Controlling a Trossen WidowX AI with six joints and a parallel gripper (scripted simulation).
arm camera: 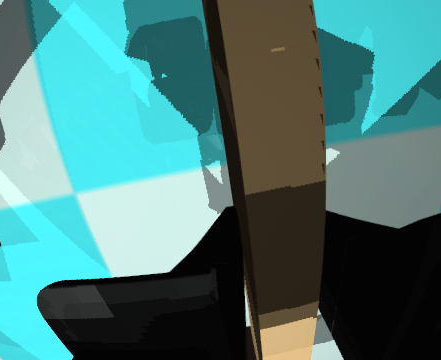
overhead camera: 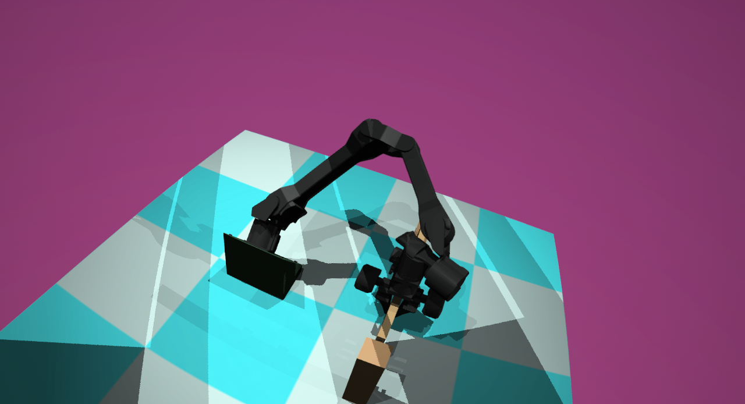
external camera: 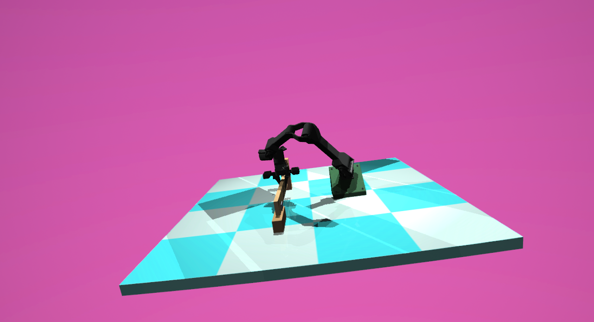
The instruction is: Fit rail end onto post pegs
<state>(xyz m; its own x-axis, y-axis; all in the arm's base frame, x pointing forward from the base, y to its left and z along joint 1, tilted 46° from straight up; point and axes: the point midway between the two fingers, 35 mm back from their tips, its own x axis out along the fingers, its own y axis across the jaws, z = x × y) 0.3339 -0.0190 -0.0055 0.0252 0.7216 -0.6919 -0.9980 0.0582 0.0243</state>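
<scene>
The long wooden rail (overhead camera: 389,318) (external camera: 280,197) (arm camera: 270,107) runs from the footboard block (overhead camera: 373,352) (external camera: 278,225) at the front towards the arm's wrist. My gripper (overhead camera: 397,297) (external camera: 283,177) (arm camera: 255,211) is shut on the rail's broad sides, near its end away from the block, and holds that end above the table. In the wrist view the rail fills the middle, between the two dark fingers. A tan sliver (overhead camera: 419,232) shows behind the wrist; I cannot tell whether it is the rail's end or the post. The pegs and holes are hidden.
The arm's base stands on a dark green plate (overhead camera: 260,269) (external camera: 346,183) beside the rail, well apart from it. The checkered table has a front edge (external camera: 315,270) a good way from the footboard block in the exterior view.
</scene>
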